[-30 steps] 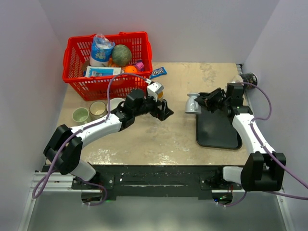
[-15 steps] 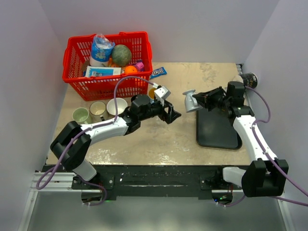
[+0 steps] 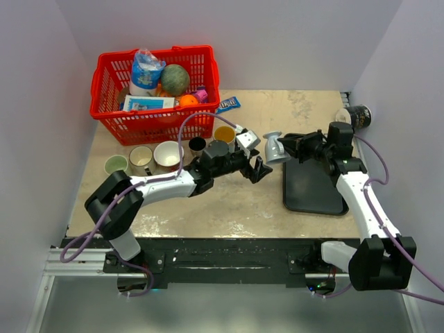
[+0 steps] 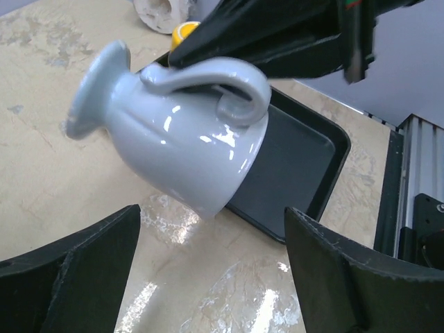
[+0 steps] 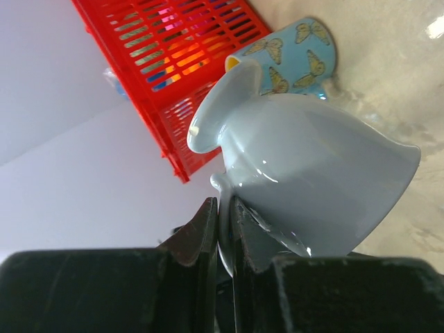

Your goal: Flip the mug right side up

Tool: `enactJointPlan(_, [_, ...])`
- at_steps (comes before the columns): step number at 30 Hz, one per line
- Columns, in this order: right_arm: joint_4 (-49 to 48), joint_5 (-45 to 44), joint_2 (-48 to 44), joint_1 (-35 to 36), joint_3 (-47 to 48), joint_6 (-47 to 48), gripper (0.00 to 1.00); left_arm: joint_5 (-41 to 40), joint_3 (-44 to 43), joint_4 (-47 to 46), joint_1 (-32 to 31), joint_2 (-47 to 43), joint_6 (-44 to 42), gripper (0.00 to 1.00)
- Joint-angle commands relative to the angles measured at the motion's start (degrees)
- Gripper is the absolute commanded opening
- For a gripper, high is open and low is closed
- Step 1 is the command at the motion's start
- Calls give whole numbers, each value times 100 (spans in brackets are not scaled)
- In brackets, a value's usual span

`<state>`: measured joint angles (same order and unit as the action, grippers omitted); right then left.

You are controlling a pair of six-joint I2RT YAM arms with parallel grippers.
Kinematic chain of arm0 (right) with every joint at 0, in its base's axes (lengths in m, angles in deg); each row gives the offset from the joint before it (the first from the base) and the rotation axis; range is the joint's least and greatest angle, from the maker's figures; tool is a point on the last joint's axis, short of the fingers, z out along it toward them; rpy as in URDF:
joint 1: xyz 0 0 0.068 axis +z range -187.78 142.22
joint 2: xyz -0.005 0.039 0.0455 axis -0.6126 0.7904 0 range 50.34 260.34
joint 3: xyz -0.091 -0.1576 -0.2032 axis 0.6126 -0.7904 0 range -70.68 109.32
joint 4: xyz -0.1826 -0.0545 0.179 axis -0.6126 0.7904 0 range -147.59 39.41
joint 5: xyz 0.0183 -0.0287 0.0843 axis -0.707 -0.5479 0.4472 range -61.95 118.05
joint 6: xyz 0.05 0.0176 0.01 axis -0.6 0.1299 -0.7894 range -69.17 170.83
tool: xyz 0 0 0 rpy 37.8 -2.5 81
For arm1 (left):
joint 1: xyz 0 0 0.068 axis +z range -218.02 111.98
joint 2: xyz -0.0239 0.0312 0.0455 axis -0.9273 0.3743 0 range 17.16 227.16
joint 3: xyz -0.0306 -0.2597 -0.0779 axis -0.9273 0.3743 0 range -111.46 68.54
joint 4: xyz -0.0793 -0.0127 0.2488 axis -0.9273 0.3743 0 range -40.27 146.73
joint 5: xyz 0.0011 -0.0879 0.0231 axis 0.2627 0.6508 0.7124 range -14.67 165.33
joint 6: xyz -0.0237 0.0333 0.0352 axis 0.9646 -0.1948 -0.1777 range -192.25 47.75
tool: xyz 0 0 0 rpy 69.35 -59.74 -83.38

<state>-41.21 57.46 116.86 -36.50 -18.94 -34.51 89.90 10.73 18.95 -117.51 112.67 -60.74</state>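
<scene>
Your right tool (image 3: 287,146) is clamped on the handle of the pale grey glazed ceramic mug (image 3: 273,148). In the right wrist view its black fingers (image 5: 208,229) are pressed almost together at the handle. The mug hangs off the bench, tipped on its side. Its narrow flared end points toward the back of the bench and its wide end points toward the flat black plastic tray (image 3: 313,186). It sits just over the tray's far-left corner edge.

Your left tool (image 3: 261,171) is spread wide and holds nothing. The left wrist view shows it directly facing the mug, just short of it, with a finger on either side of the view and bare bench between them.

Behind your left arm, a row of cups stands on the bench:
- a green cup (image 3: 116,166)
- a beige cup (image 3: 141,158)
- a white cup (image 3: 168,153)
- a small dark cup (image 3: 197,144)
- a yellow cup (image 3: 225,133)

Beyond them is the red plastic basket (image 3: 154,119), filled with groceries. A blue packet (image 3: 227,105) lies flat at its right side. A dark round can (image 3: 360,114) sits at the far right corner.

The bench (image 3: 229,202) is beige, marbled and glossy, and plain pale walls close it in on three sides.
</scene>
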Motion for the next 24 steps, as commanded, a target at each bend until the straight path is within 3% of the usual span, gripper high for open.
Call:
enactJointPlan(1, [-820,3,-342,22,63,-851,0,-910,-179,-533,-148,223,-281,87])
enactJointPlan(14, [-1558,-190,10,92,389,-1863,0,-3407,-627,-1386,-675,680,-799,80])
enactJointPlan(19, [-1594,-172,133,180,591,-1907,0,-4127,-759,-1615,-851,846,-1098,72])
enactJointPlan(24, [-1612,-120,116,303,512,-2091,0,-4357,-873,-1632,-922,987,-1317,60])
